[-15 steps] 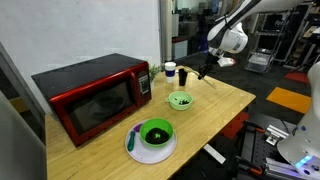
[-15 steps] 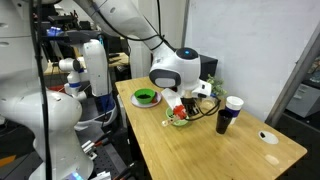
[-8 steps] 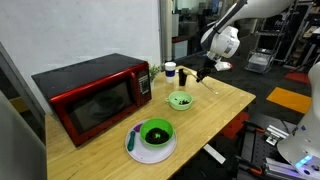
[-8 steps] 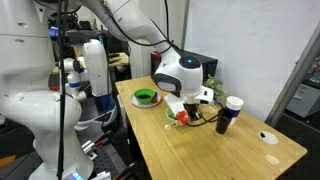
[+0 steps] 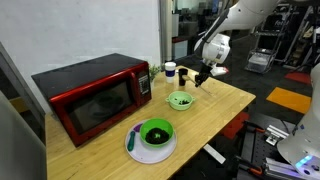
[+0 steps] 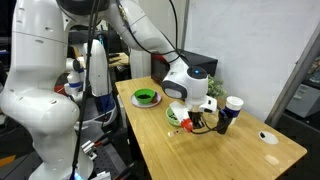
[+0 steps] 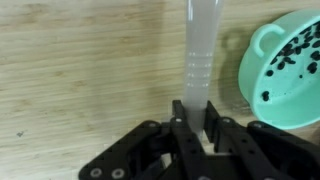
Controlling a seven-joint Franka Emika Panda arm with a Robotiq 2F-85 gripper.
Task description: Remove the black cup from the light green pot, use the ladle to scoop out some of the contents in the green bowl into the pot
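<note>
A white, rounded arm (image 6: pixel 185 80) with dark joint bands ends in black jaws.

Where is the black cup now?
In an exterior view, the black cup stands on the wooden table right beside the white cup, close to the light green pot but outside it.

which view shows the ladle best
Wrist view: the pale plastic ladle shows large, its handle running straight out from the pincer gripping it; the scoop end is out of frame. In both exterior views it is too small to make out.
</note>
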